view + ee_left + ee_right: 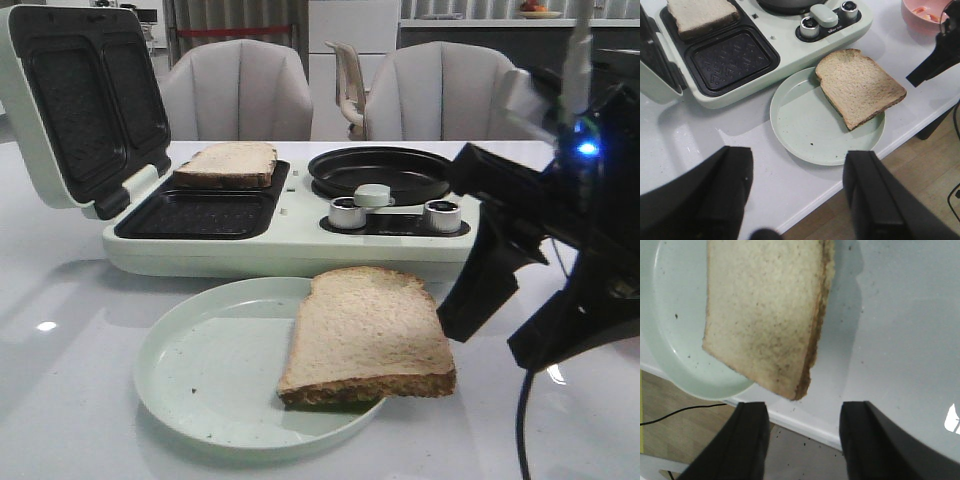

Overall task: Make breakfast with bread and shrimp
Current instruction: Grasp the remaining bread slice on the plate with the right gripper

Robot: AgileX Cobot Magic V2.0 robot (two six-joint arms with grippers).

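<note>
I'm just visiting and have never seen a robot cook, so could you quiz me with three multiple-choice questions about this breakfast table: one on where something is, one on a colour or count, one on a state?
1. Where does the nearer bread slice lie?
A. in the black pan
B. on the plate, overhanging its rim
C. in the pink bowl

2. How many bread slices are visible?
A. one
B. two
C. four

3. The sandwich maker's lid is:
A. shut
B. removed
C. open, standing up

Answers:
1 B, its corner juts past the rim.
2 B, the other slice sits in the maker's far cavity.
3 C, both dark lid plates face the camera.
</note>
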